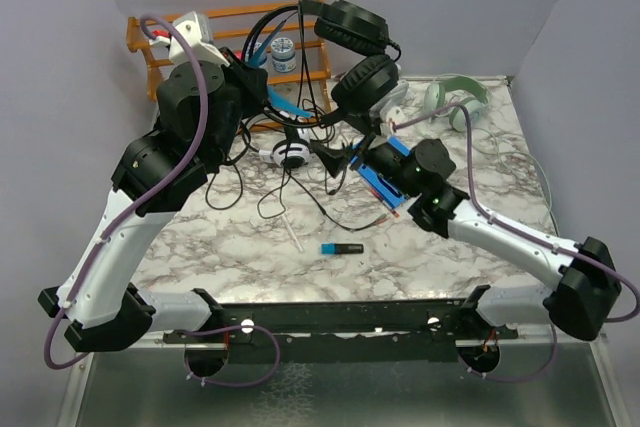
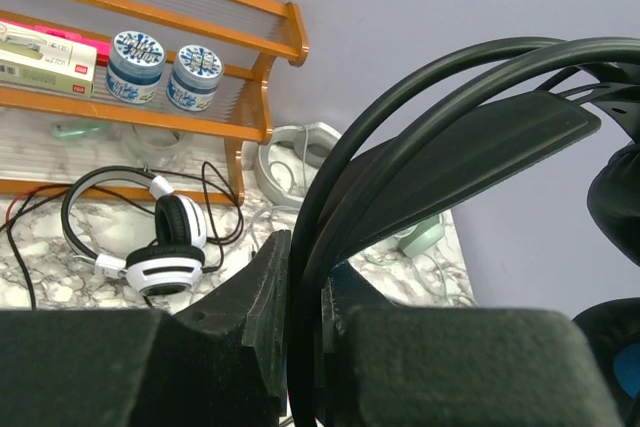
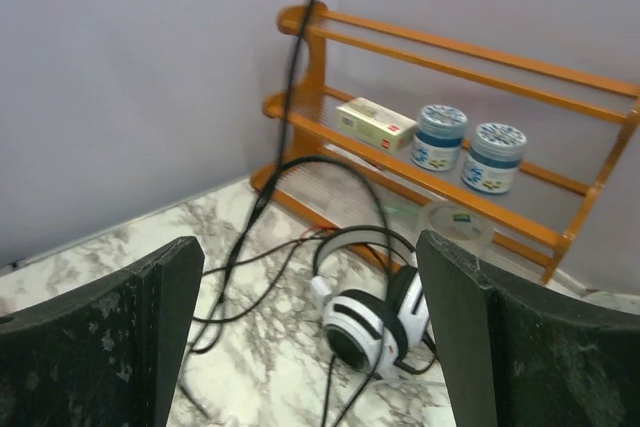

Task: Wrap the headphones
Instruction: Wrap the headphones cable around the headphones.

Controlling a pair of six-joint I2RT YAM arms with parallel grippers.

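Above the table (image 1: 450, 247), left tool (image 2: 305, 277) clamps black headphones (image 2: 450, 147); right wrist view reveals right tool (image 3: 308, 247) wide, empty.

Cable tangle (image 1: 305, 119) and wooden rack (image 1: 240, 11) crowd 11 to 12 o'clock; marble tabletop (image 1: 230, 247) lies open toward 6 o'clock, past a blue marker (image 1: 342, 248).

No legible wording anywhere in these views. Fine print and a red patch on the pale box (image 3: 377, 123) lying on the wooden shelf (image 3: 560, 232), too blurred to read. Blue-and-white patterned labels on the two round jars (image 3: 438, 137) just beside that box, with no letters to make out. A small green mark on the clear lid (image 3: 455, 219) below them, unreadable. Dark marking on the blue marker (image 1: 341, 248) lying on the desk (image 1: 480, 267), too small to tell.
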